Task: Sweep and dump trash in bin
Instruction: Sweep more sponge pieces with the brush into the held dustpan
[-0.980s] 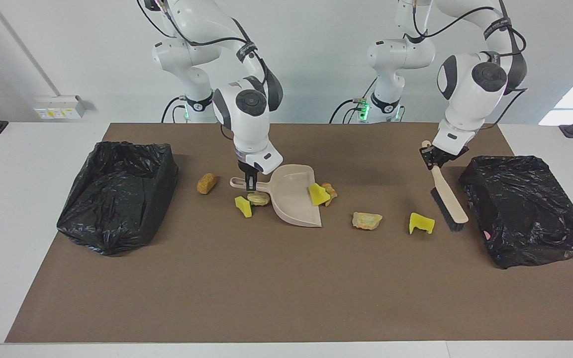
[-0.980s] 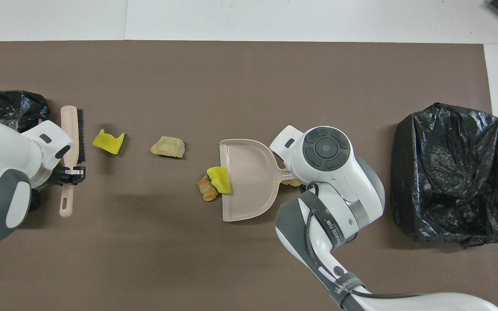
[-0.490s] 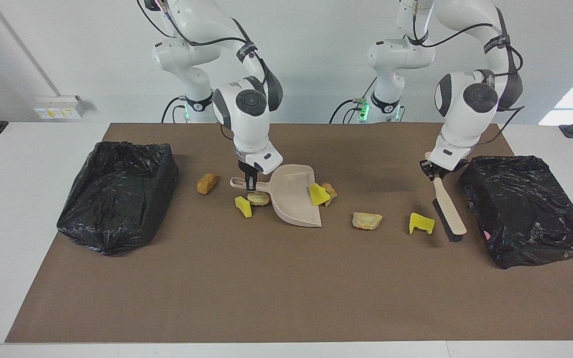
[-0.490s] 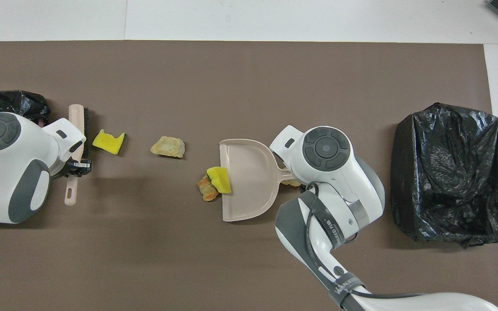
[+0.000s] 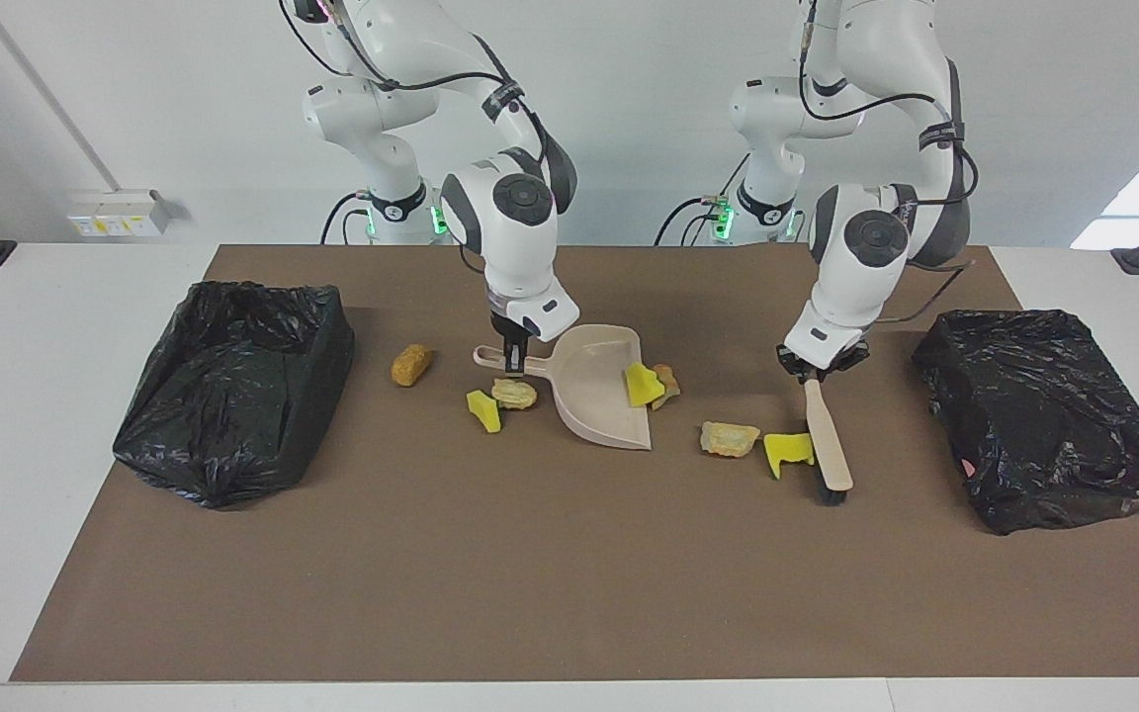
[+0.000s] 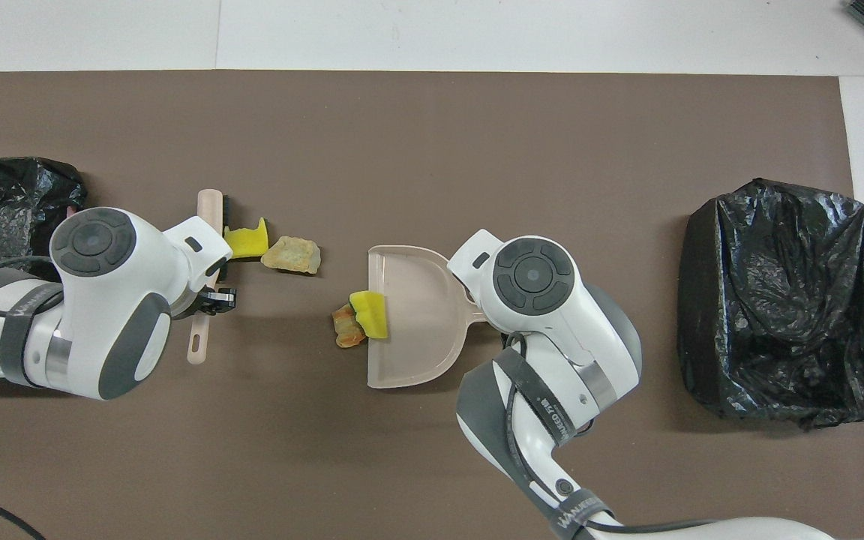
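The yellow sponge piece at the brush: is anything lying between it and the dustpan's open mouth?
Yes. A tan lump lies on the mat directly between the yellow sponge piece and the dustpan. At the dustpan's mouth, another yellow piece and an orange lump already sit.

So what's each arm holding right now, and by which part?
The left gripper holds the brush by its handle; the right gripper holds the dustpan by its handle.

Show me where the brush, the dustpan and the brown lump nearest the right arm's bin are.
brush (image 5: 827, 440), facing view, on its handle
dustpan (image 5: 597, 391), facing view, on its pan floor
brown lump (image 5: 411, 364), facing view, on its middle
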